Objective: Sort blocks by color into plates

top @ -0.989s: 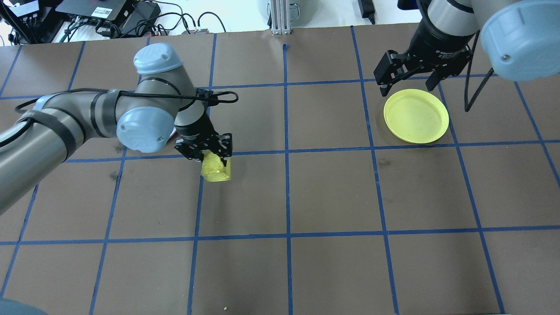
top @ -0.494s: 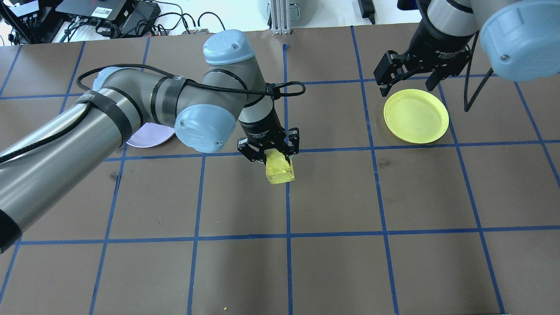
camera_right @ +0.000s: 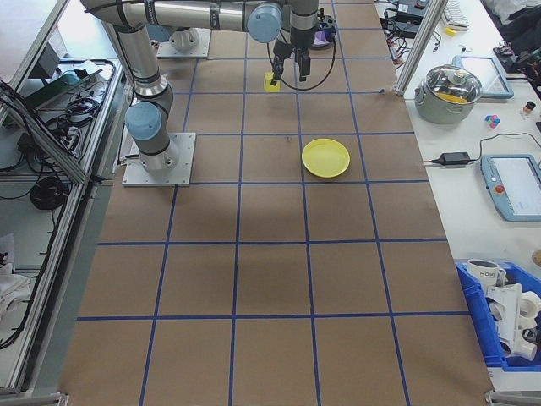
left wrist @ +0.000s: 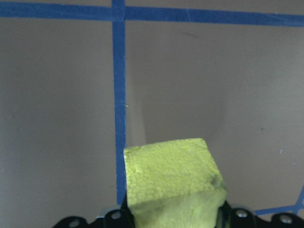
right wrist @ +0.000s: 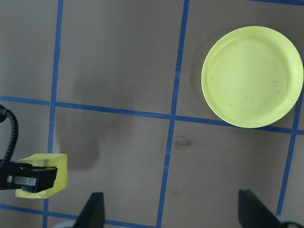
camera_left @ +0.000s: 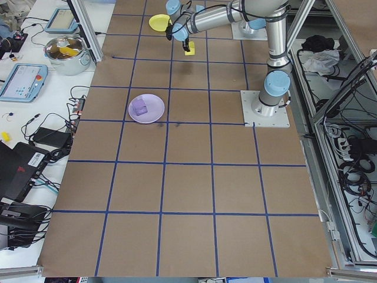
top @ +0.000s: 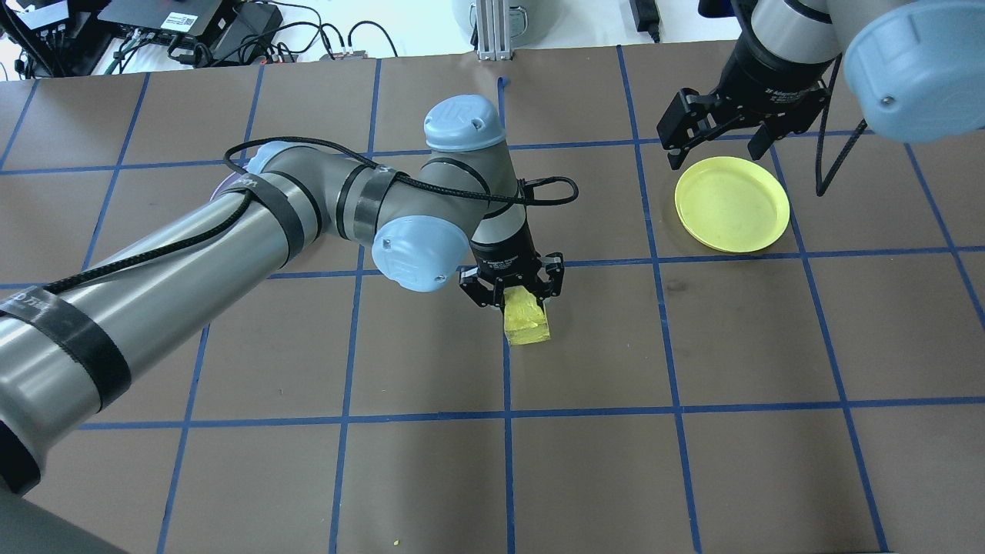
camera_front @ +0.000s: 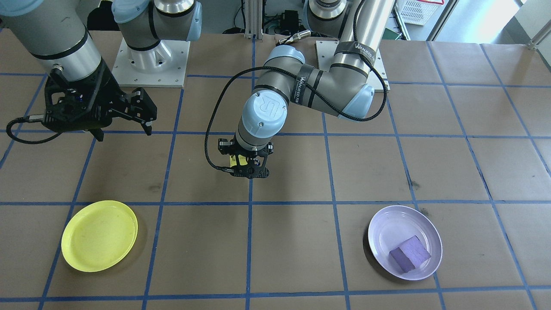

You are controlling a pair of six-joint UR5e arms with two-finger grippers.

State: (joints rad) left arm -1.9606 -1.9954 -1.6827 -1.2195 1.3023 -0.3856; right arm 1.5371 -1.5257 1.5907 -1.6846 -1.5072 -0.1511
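Left end effector (top: pixel 514 296) is clamped on the yellow block (top: pixel 526 321), held above mid tabletop (top: pixel 692 462). Looks foamy, light, crumbly; flat side grip seems right. Right end effector (top: pixel 719 142) hangs open over the yellow plate (top: pixel 732 204).

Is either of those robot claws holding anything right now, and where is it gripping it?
Yes. The left gripper holds the yellow block by its upper part, fingers on two opposite sides, lifted off the table. The right gripper is open and empty.
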